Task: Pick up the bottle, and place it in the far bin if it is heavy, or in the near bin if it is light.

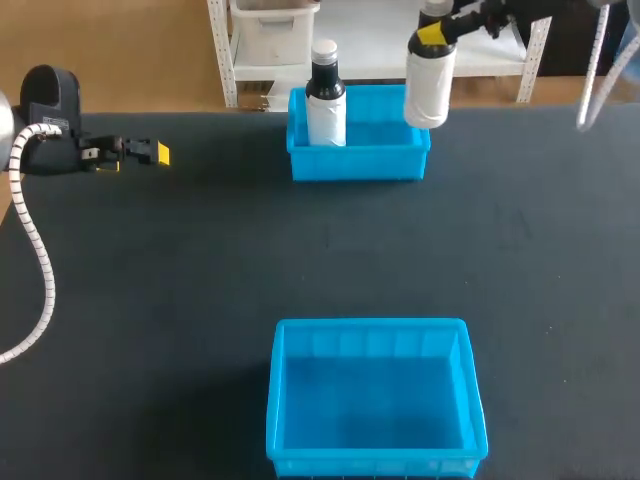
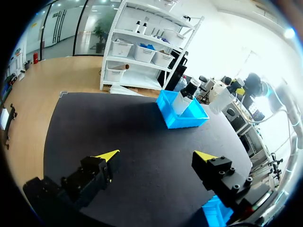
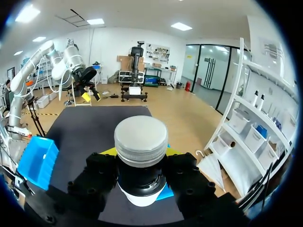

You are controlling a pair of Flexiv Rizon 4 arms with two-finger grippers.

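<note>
One dark bottle (image 1: pixel 325 95) — base hidden by far bin (image 1: pixel 355 165).

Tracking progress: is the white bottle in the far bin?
Out: the right gripper holds the white bottle up over the far bin.

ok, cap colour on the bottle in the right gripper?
Pale grey cap, ribbed at the rim, on the bottle; shows best in the right wrist view.

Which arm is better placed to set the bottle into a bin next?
Right. The right gripper is shut on the white bottle, held above the right end of the far bin. The left gripper is open and empty, away at the left side of the table.
</note>
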